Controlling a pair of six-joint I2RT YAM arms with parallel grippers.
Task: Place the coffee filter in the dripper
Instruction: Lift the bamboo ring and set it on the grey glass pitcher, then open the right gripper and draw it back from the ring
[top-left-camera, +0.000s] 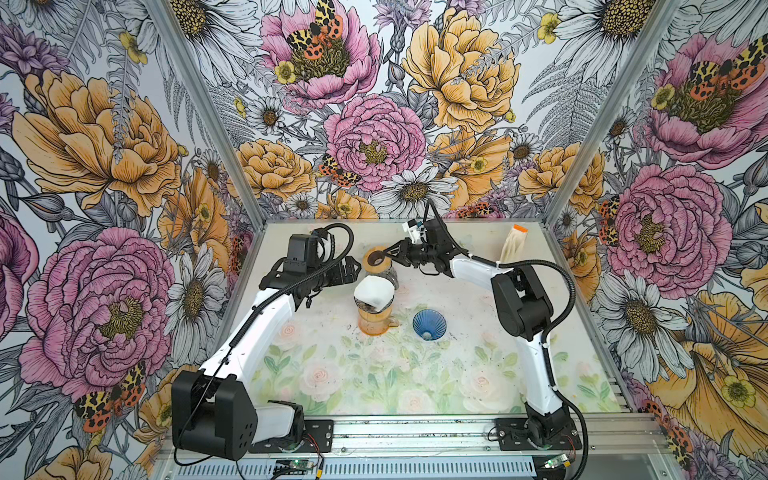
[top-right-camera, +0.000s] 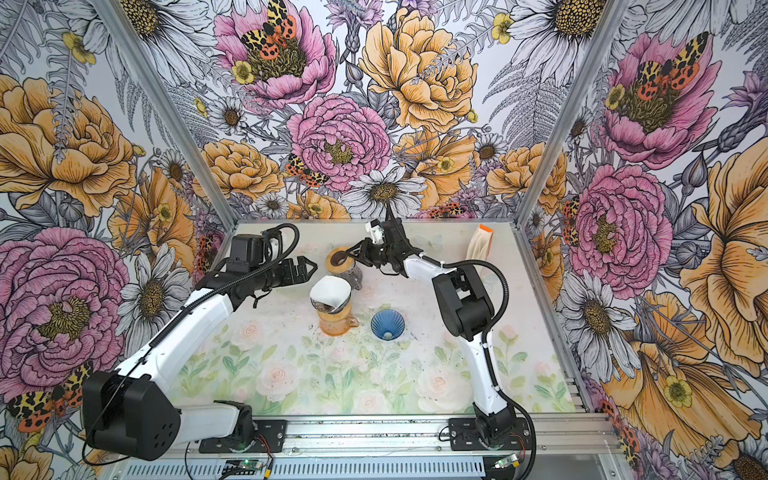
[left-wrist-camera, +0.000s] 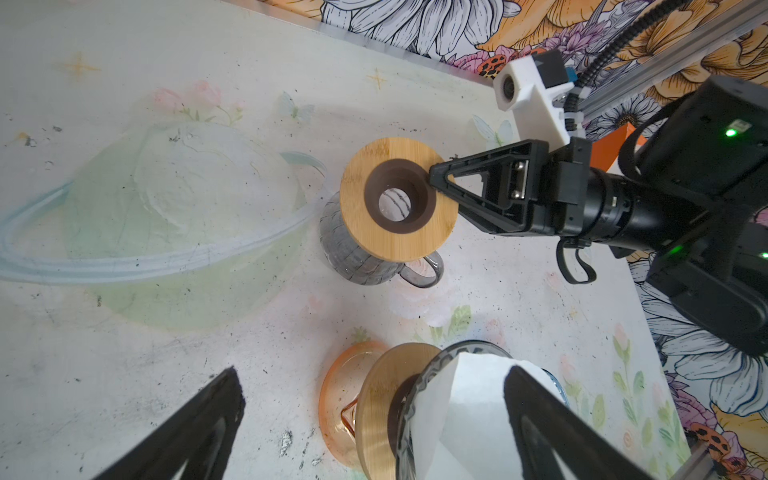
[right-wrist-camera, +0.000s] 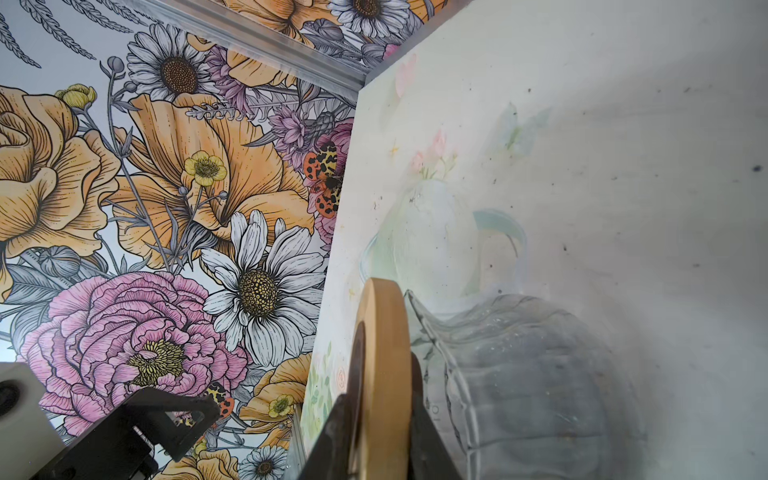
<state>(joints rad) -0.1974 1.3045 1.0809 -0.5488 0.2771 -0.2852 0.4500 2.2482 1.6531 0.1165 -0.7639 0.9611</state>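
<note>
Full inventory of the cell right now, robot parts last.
coffee filter: 1, white, in clear dripper
clear dripper: 1, glass, atop orange carafe
orange carafe: 1, orange, table centre
grey carafe: 1, smoky, behind orange carafe
wooden ring: 1, tan, on grey carafe
blue dripper: 1, blue, right of orange carafe
filter pack: 1, beige, back right
left gripper: 1, black, open beside filter
right gripper: 1, black, pinching wooden ring

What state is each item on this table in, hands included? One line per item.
Filter: sitting in the clear dripper, bulging above its rim.
Orange jug: upright, carrying the clear dripper.
Blue dripper: upright, empty.
Grey jug: upright, wooden ring on top.
Left hand: open, holding nothing.
Right hand: straddling the ring's edge; grip unclear.
</note>
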